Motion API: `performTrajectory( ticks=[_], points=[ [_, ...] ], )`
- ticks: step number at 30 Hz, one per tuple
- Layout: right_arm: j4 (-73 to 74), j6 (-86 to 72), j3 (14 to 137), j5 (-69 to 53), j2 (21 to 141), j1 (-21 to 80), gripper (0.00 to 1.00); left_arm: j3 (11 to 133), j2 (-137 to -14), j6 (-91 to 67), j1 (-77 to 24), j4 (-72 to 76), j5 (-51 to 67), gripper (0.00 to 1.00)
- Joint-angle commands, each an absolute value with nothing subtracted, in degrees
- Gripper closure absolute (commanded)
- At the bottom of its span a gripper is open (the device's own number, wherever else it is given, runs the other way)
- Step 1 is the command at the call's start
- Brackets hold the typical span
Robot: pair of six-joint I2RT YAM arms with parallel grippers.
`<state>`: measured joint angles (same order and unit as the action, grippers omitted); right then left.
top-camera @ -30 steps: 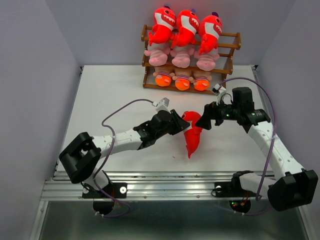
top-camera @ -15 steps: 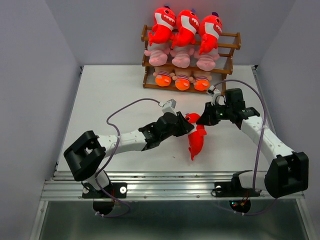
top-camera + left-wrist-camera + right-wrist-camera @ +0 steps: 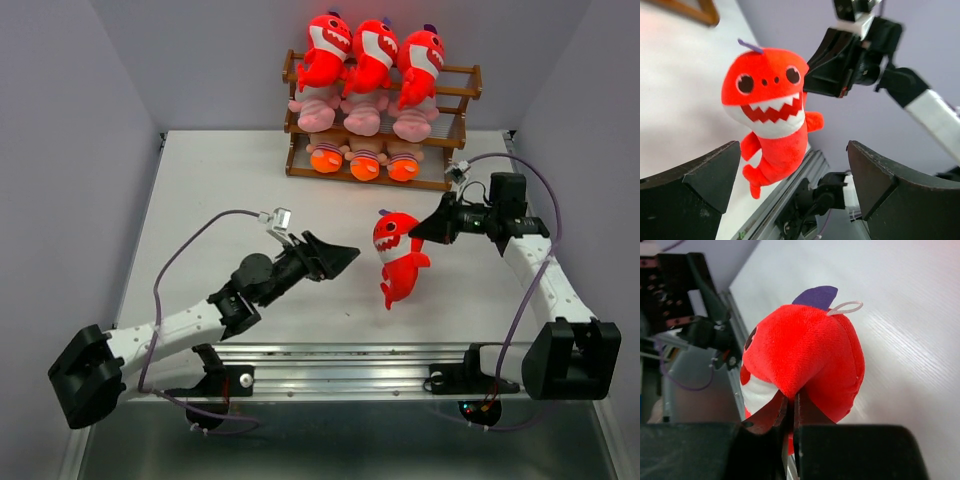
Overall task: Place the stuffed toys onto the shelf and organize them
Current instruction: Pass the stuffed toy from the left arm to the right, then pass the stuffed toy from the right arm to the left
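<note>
A red shark (image 3: 400,262) hangs upright over the table's middle. My right gripper (image 3: 414,233) is shut on the back of its head, pinching the plush (image 3: 805,355). My left gripper (image 3: 345,256) is open a short way to the shark's left and touches nothing. In the left wrist view the shark (image 3: 770,115) faces me beyond the spread fingers (image 3: 695,185). The shelf (image 3: 458,70) stands at the back. It carries three red sharks (image 3: 372,50) on top, three pink striped toys (image 3: 362,112) in the middle and three orange-footed dolls (image 3: 365,163) at the bottom.
The white table (image 3: 220,190) is walled by grey panels on the left, right and back. An aluminium rail (image 3: 340,360) with both arm bases runs along the near edge. Purple cables loop above each arm.
My left gripper opened, let go of the shark and drew back to the left. My right gripper shut on the shark's head and now holds it upright, slightly further right.
</note>
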<state>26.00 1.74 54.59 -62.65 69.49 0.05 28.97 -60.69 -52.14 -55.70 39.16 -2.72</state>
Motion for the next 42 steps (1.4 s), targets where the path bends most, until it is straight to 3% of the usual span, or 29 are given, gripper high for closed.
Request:
performTrajectory(
  ticks=[1,8,12,16,24,28,36,40,41,42],
  points=[
    [23.0,2.5,57.7,-84.2,70.8,-2.7,0.99,22.8,-54.2,-49.0,-49.0,50.5,8.0,0.01],
    [22.9,1.8,58.5,-92.4,69.2,-2.7,0.99,24.6,-59.6,-45.8,-41.9,55.1,24.2,0.01],
    [26.3,4.4,59.1,-94.0,67.2,-2.7,0.99,27.8,-68.8,-49.0,-41.8,68.4,32.1,0.01],
    [48.4,23.6,62.7,-94.1,69.2,-2.7,0.99,30.5,-79.9,-56.9,-41.9,84.9,40.1,0.01],
    [47.4,22.3,60.8,-94.0,68.0,-2.7,0.99,34.3,-89.3,-65.2,-42.9,99.0,41.5,0.04],
    [44.5,20.3,58.8,-94.0,67.3,-2.2,0.99,36.6,-93.2,-67.7,-44.2,102.6,41.8,0.24],
    [36.7,14.1,54.3,-92.7,65.7,-2.2,0.98,38.7,-98.6,-75.0,-44.8,117.0,40.5,0.43],
    [33.2,11.3,52.7,-90.1,65.3,-2.2,0.96,38.8,-98.4,-75.9,-44.9,119.3,40.6,0.64],
    [31.9,10.2,52.3,-88.7,65.1,-2.2,0.95,38.7,-97.9,-75.9,-44.9,119.3,40.8,0.75],
    [31.2,9.5,52.0,-88.1,65.0,-2.2,0.95,38.3,-97.6,-75.8,-44.9,119.3,40.9,0.78]
  ],
)
